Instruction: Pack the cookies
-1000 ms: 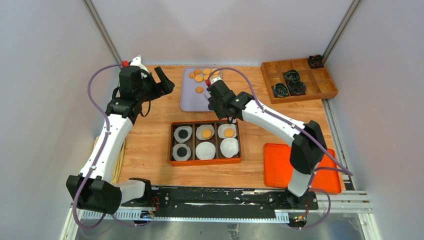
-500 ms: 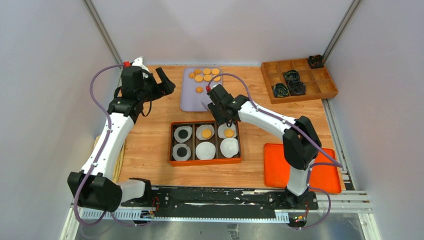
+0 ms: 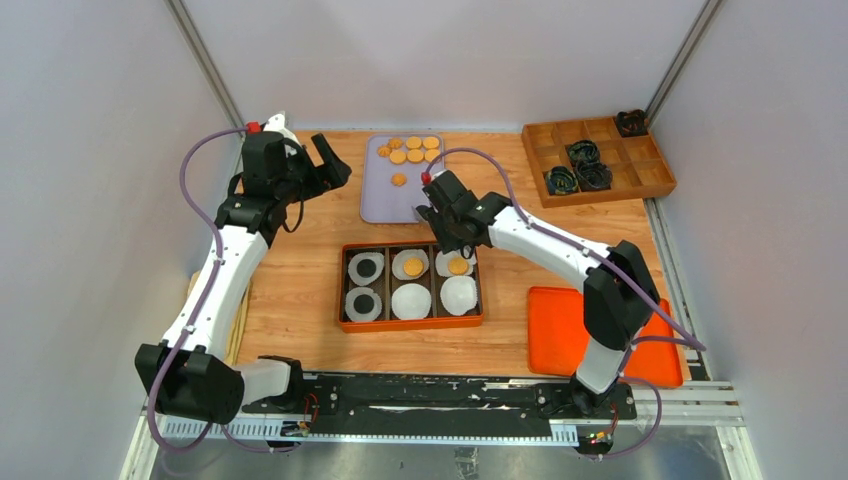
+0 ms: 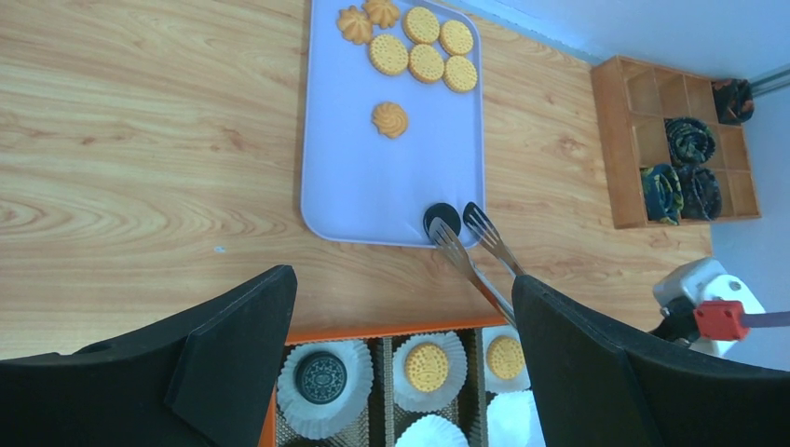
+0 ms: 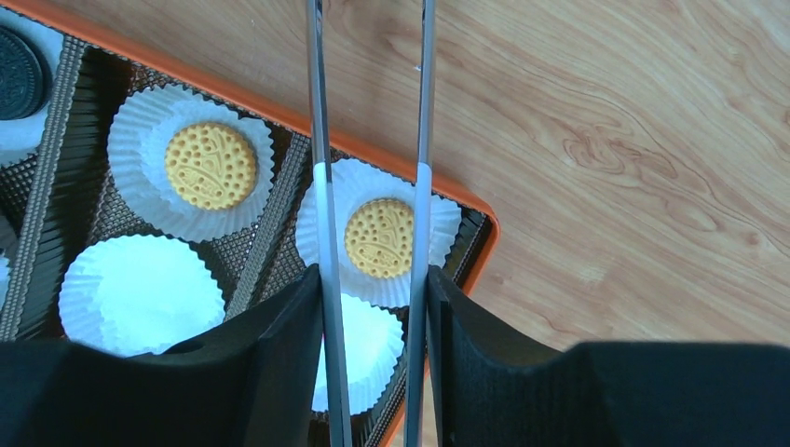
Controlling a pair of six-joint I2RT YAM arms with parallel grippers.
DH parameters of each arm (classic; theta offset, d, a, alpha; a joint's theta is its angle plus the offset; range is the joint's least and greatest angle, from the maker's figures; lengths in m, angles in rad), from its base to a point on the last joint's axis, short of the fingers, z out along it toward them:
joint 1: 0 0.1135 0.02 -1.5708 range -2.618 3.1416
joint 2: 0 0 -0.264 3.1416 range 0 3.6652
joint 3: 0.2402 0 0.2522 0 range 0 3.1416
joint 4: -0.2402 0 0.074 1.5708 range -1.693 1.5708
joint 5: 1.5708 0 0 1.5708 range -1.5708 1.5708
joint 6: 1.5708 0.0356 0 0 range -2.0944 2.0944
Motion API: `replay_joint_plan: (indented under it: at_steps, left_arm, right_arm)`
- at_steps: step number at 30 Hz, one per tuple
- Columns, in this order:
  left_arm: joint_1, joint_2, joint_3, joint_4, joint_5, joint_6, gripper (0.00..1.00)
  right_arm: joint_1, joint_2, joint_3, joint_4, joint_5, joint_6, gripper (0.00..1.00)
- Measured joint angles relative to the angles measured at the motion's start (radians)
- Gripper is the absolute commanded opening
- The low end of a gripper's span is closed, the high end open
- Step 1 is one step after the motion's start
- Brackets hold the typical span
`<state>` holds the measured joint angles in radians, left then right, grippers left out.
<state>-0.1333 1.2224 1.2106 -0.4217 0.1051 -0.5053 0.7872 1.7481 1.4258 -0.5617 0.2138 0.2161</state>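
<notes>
The right gripper (image 5: 373, 312) clenches slim metal tongs (image 5: 320, 140), their tips by a dark round cookie (image 4: 442, 217) on the lilac plastic tray (image 4: 373, 177); the left gripper (image 4: 401, 307) hangs released above the wooden counter (image 4: 140, 140).

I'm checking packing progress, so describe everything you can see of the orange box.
The orange box lies flat on the wooden table, shallow, with a dark ribbed insert making six cells, each with a white paper liner. The two left cells hold dark sandwich cookies; far middle and far right hold golden cookies. The other two liners are empty. A pair of metal tongs crosses above its far right cell.
</notes>
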Motion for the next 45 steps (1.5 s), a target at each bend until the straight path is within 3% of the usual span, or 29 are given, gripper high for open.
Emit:
replay_joint_plan:
  at_steps: [5, 7, 16, 22, 25, 45]
  left_arm:
    - [0.0, 0.0, 0.0, 0.001, 0.001, -0.002, 0.94]
    - [0.0, 0.0, 0.0, 0.001, 0.003, -0.003, 0.94]
    - [0.0, 0.0, -0.005, 0.002, 0.004, -0.003, 0.94]
    - [0.0, 0.0, -0.011, 0.002, 0.004, -0.003, 0.94]
    - [0.0, 0.0, -0.012, 0.002, 0.004, -0.003, 0.94]
    - [0.0, 0.0, -0.018, 0.003, 0.007, -0.003, 0.94]
  right_arm:
    - [0.0, -0.025, 0.012, -0.035, -0.005, 0.0, 0.14]
    - [0.0, -0.025, 0.022, -0.043, -0.005, -0.001, 0.13]
    - [0.0, -0.023, 0.075, -0.056, -0.004, -0.008, 0.39]
    - [0.0, 0.006, 0.117, -0.079, -0.003, -0.008, 0.42]
    - [0.0, 0.031, 0.143, -0.101, -0.003, -0.008, 0.47]
    - [-0.008, 0.122, 0.22, -0.166, -0.013, -0.003, 0.47]
